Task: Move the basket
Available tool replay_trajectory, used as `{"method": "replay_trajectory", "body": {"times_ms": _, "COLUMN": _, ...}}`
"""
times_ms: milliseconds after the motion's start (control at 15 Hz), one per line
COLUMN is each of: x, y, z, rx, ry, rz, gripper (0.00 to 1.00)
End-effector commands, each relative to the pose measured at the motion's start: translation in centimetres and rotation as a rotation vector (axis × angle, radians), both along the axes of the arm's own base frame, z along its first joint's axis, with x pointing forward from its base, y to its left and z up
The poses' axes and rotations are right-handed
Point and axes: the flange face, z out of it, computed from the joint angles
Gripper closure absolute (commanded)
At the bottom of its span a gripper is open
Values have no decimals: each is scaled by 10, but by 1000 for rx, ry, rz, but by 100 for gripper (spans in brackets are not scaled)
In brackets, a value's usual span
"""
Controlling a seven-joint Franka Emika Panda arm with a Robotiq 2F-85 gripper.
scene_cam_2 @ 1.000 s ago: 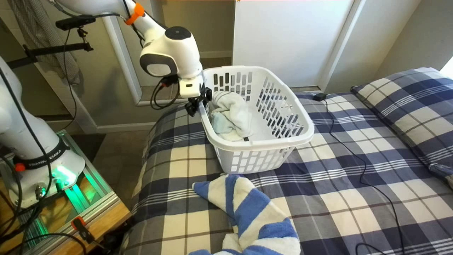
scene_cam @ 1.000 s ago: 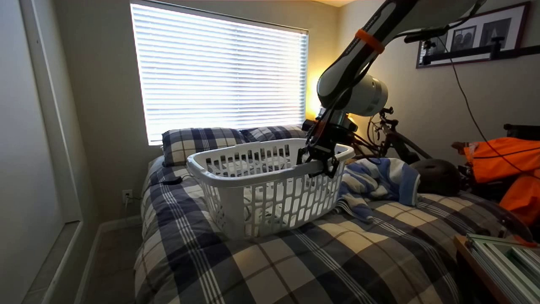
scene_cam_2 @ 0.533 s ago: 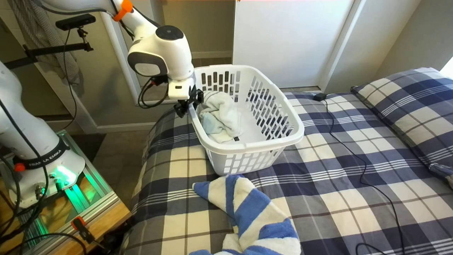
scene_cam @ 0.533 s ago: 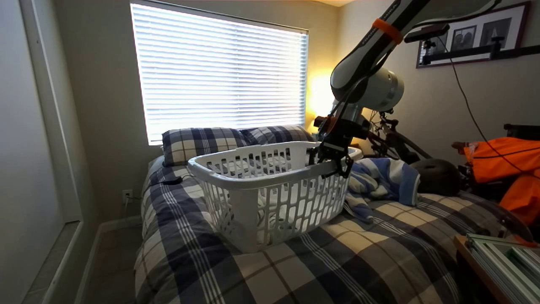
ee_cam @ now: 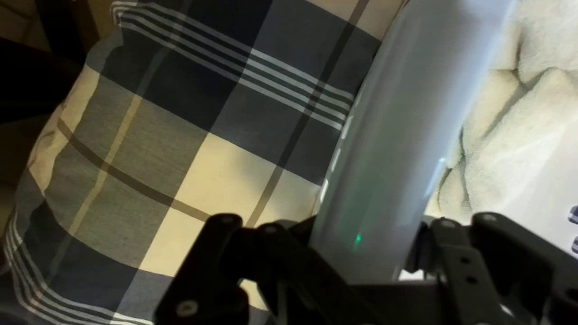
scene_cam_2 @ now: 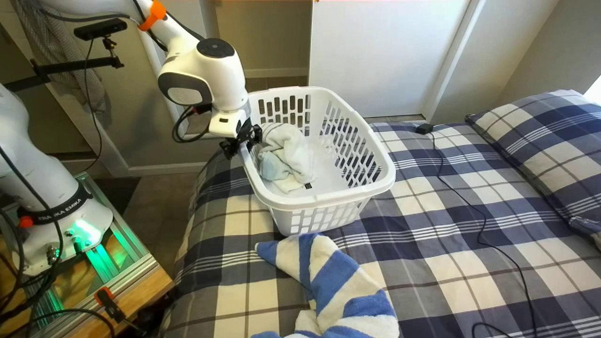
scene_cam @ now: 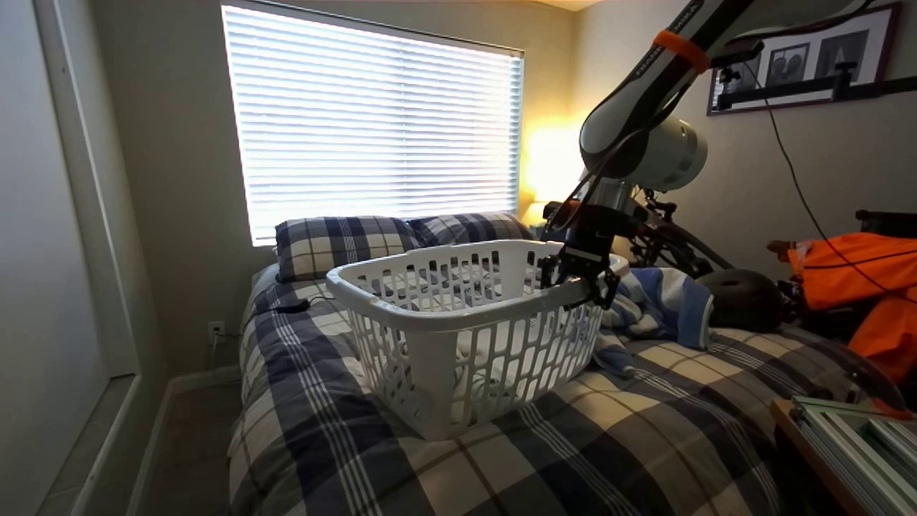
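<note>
Evidently, the black fingers are closed around the thick, smooth rim of the basket, one on each side of the plastic. In an exterior view, they hold it at its left side. The basket, white and long, with rounded corners and walls pierced by rows of slots, is on the plaid bed cover, near the left edge. Inside lies a soft pale cloth, crumpled in thick folds. Just beside the near end, a fluffy towel with blue and white stripes lies loosely; whether they touch, I cannot tell.
</note>
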Motion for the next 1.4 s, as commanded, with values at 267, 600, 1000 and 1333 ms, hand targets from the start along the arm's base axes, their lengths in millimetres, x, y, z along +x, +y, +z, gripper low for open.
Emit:
{"method": "replay_trajectory", "body": {"times_ms": 267, "x": -29, "y": 41, "z": -11, "rx": 1, "ry": 94, "rz": -52, "gripper": 98}}
{"method": "replay_trajectory", "body": {"times_ms": 600, "x": -32, "y": 50, "z": -12, "rx": -17, "ry": 120, "rz": -36, "gripper": 98}}
{"method": "replay_trajectory", "body": {"times_ms": 1000, "x": -42, "y": 52, "z": 12, "rx": -42, "ry": 142, "rz": 177, "gripper": 42}}
{"method": "replay_trajectory", "body": {"times_ms": 1333, "x": -59, "y": 50, "z": 38, "rx": 26, "ry": 329, "rz": 346, "gripper": 6}}
